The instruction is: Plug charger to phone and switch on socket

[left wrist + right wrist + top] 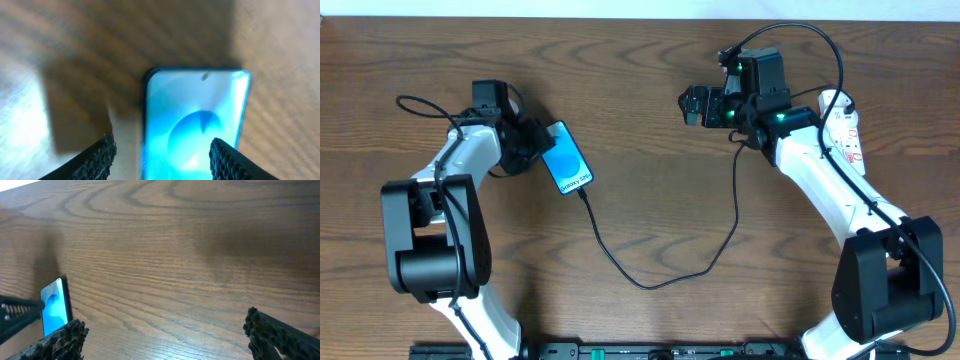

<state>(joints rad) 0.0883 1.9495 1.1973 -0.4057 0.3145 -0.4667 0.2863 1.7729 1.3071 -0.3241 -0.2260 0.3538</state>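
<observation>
The phone (568,165) lies flat at the table's left, blue screen up; the left wrist view shows the phone (195,115) too. My left gripper (537,148) is at its upper end, open, jaws astride it (162,157): the left finger (97,159) stands clear of the phone's edge, the right finger (227,159) is over its right side. The charger (650,284) runs from the phone's lower end in a loop toward the right arm. The socket (847,135) lies far right, partly hidden by that arm. My right gripper (692,105) hovers open over bare wood (162,335), holding nothing.
Both arm bases stand at the table's near edge. A thicker black robot cable (820,40) arcs above the right wrist. In the right wrist view the phone (54,305) shows far left, with its lower end partly hidden behind a jaw tip.
</observation>
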